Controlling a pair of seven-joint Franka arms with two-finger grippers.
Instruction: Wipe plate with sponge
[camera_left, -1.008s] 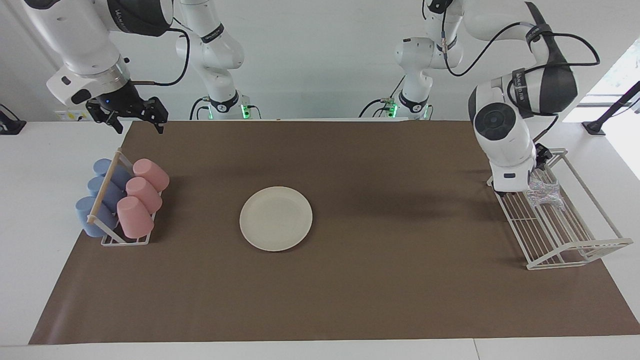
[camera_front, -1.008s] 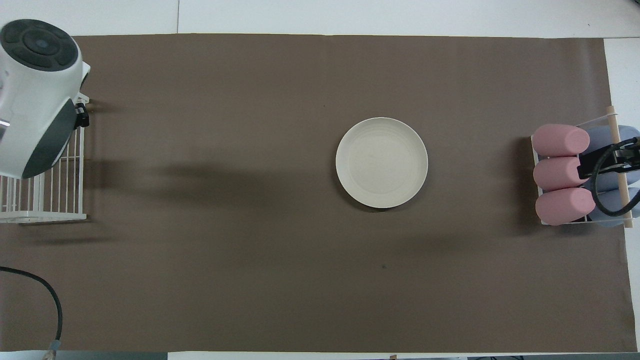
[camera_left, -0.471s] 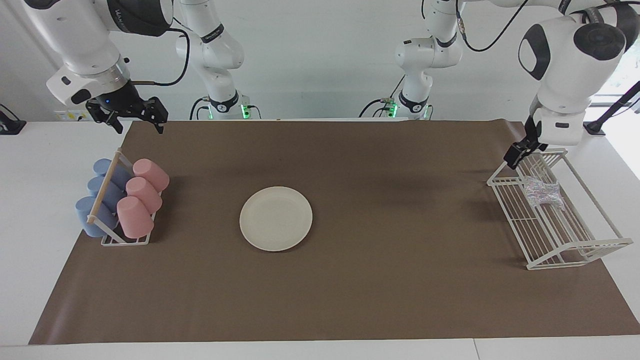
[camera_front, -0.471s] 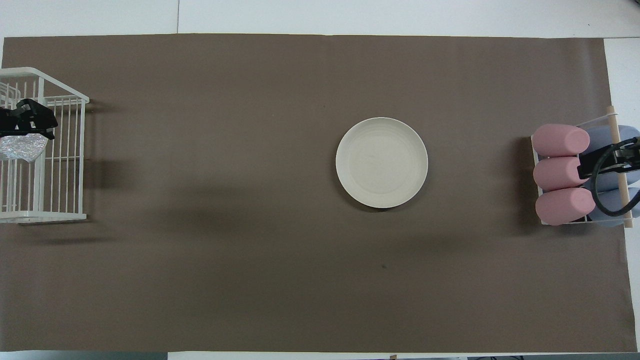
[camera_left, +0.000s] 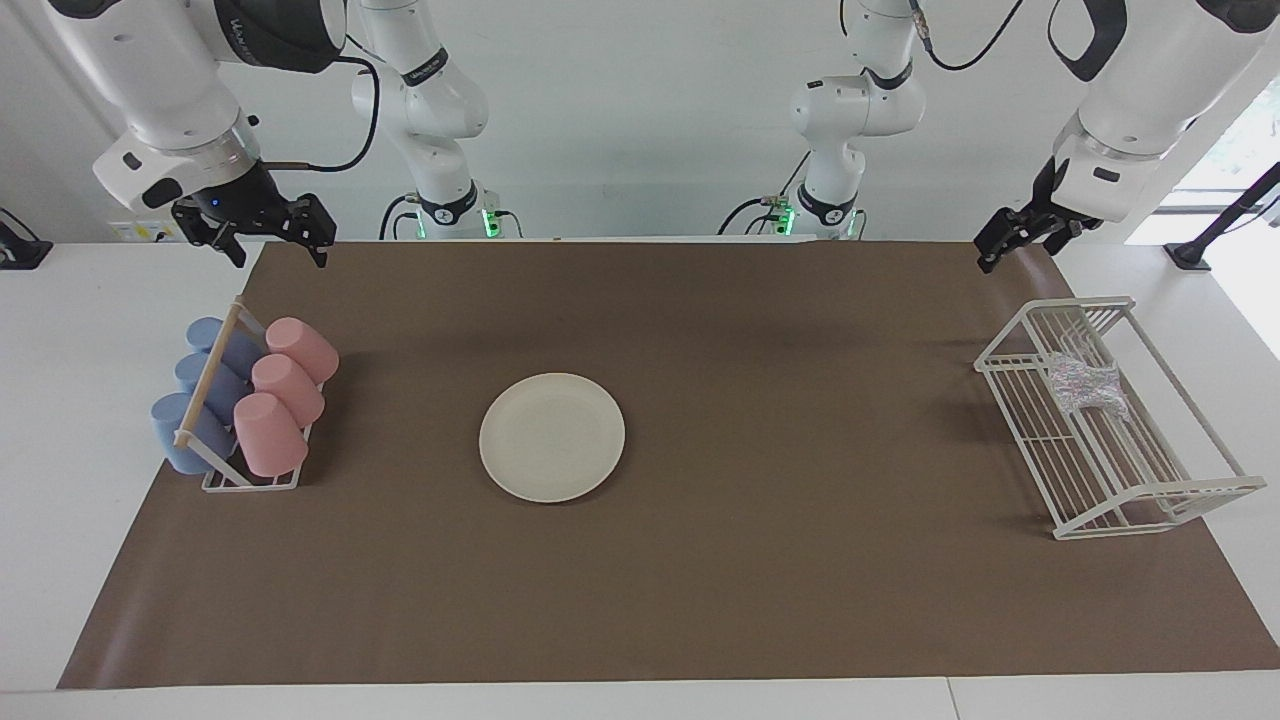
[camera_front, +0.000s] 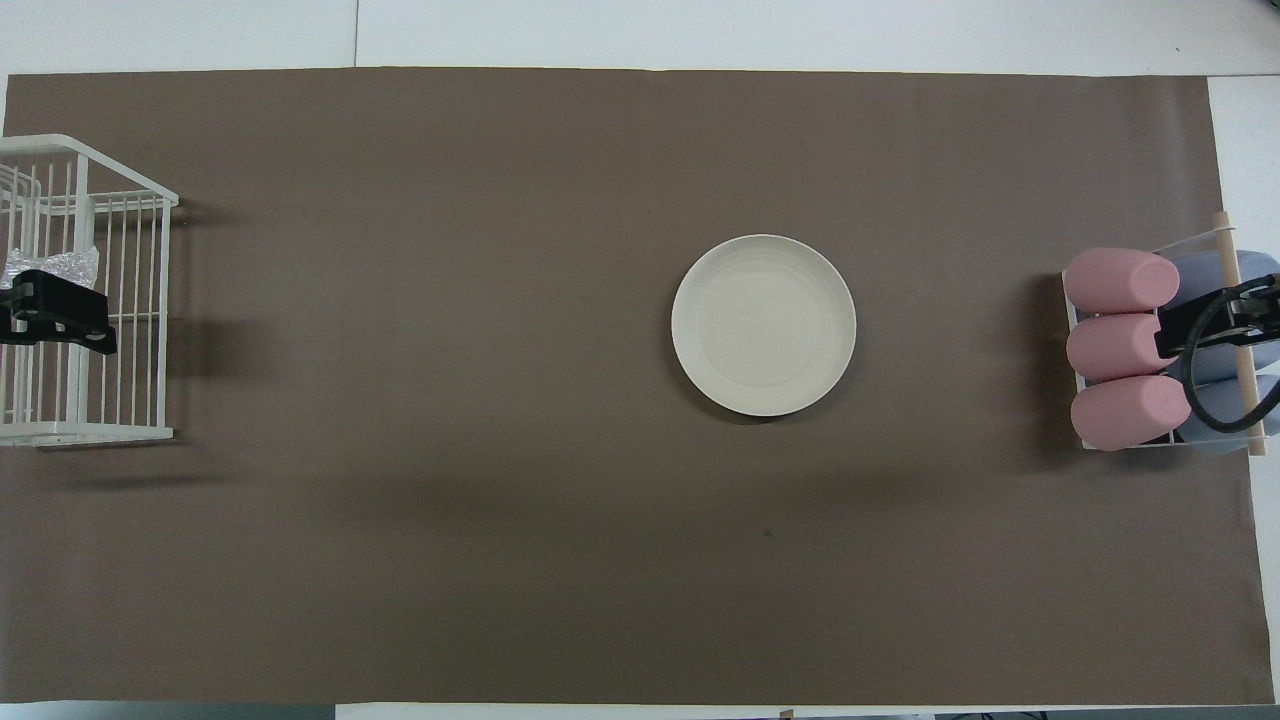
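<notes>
Cream-white plate (camera_left: 552, 437) flat mid-mat; glittery grey sponge (camera_left: 1082, 384) lying in wire rack (camera_left: 1120, 480)

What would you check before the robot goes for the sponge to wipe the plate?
1. Sponge reachable: ok, it lies uncovered in the wire rack at the left arm's end of the table.
2. Left end effector free: ok, open and empty, raised over the mat's edge near the rack.
3. Right end effector out of the way: ok, open and empty, the arm waits above the cup rack's end.
4. Plate ready: ok, flat on the mat, nothing on it.
5. Path from rack to plate: ok, only bare mat between them.
6. Sponge snagged on the wires: cannot tell.
</notes>
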